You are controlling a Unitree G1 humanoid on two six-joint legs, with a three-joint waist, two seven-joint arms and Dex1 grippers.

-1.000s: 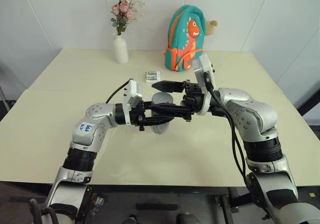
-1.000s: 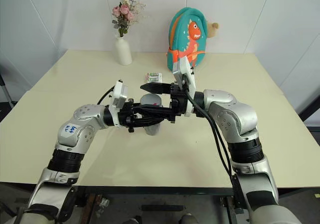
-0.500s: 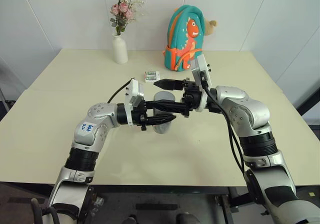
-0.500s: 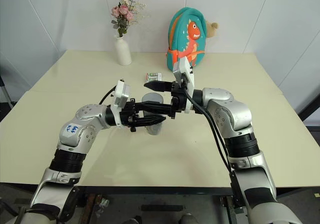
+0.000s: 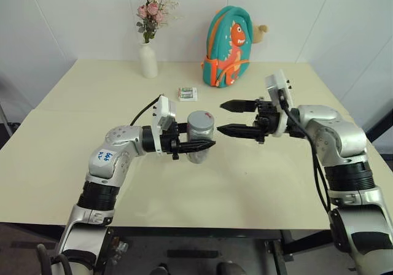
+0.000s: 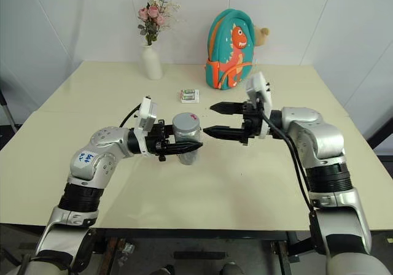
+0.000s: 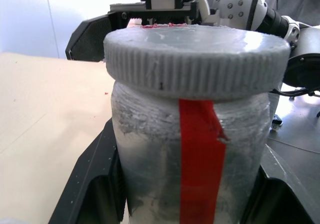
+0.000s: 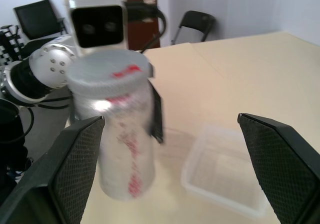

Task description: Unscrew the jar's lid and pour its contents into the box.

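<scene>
While my left gripper (image 5: 206, 145) clamps the jar (image 5: 199, 137) upright above the table (image 5: 73, 146), lid (image 7: 196, 54) on, my right gripper (image 5: 226, 117) hangs open just beside it.

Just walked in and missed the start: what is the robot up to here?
The left gripper is shut on the jar and holds it upright above the table, with the lid on. The right gripper is open, close beside the jar but apart from it. The clear box is on the table below.
</scene>
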